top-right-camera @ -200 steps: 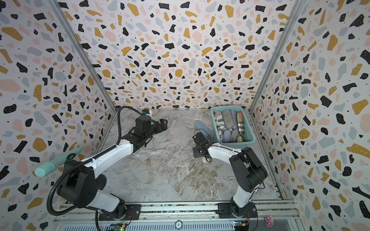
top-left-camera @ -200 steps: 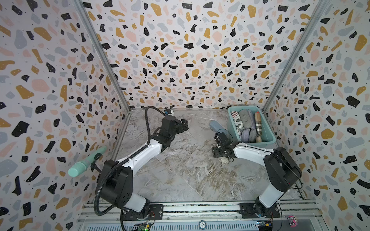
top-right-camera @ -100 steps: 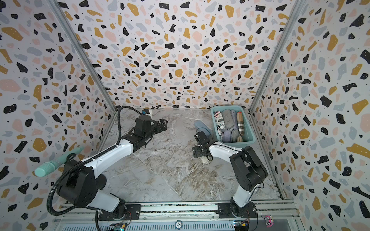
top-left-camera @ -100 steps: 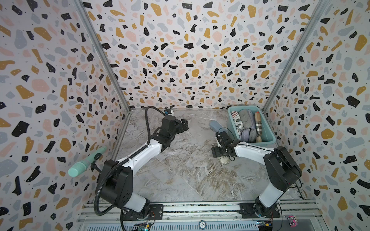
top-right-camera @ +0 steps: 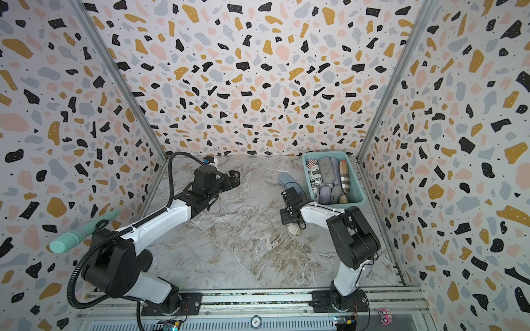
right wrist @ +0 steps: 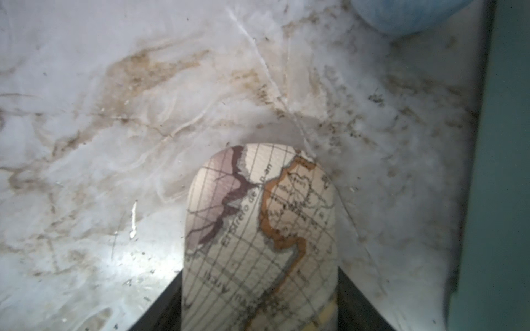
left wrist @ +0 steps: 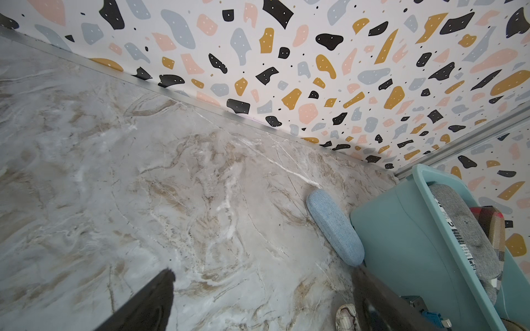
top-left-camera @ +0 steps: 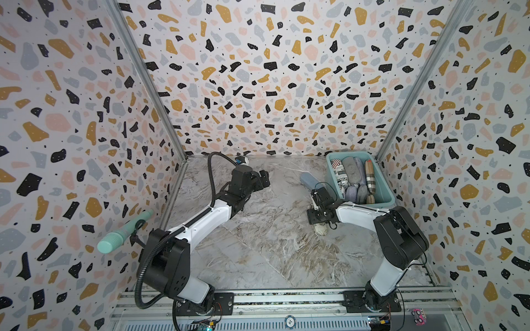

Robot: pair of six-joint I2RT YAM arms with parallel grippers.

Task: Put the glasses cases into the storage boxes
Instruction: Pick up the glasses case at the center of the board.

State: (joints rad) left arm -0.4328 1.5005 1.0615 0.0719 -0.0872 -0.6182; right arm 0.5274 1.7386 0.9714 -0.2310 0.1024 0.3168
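Right claw (right wrist: pixel 259 283) seemingly pinches the map-print case (right wrist: pixel 258 215) near the teal tub (left wrist: pixel 401 243); left claw (left wrist: pixel 261 276) gapes wide.

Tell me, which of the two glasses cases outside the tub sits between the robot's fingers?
The map-print case, flanked by the fingers of the right gripper; the plain blue case lies free beside the teal tub.

A mint-green ribbed cylinder (top-left-camera: pixel 123 232) sticks out by the left wall. Speckled terrazzo walls (top-left-camera: pixel 258 71) enclose a marbled grey counter (top-left-camera: pixel 258 258).
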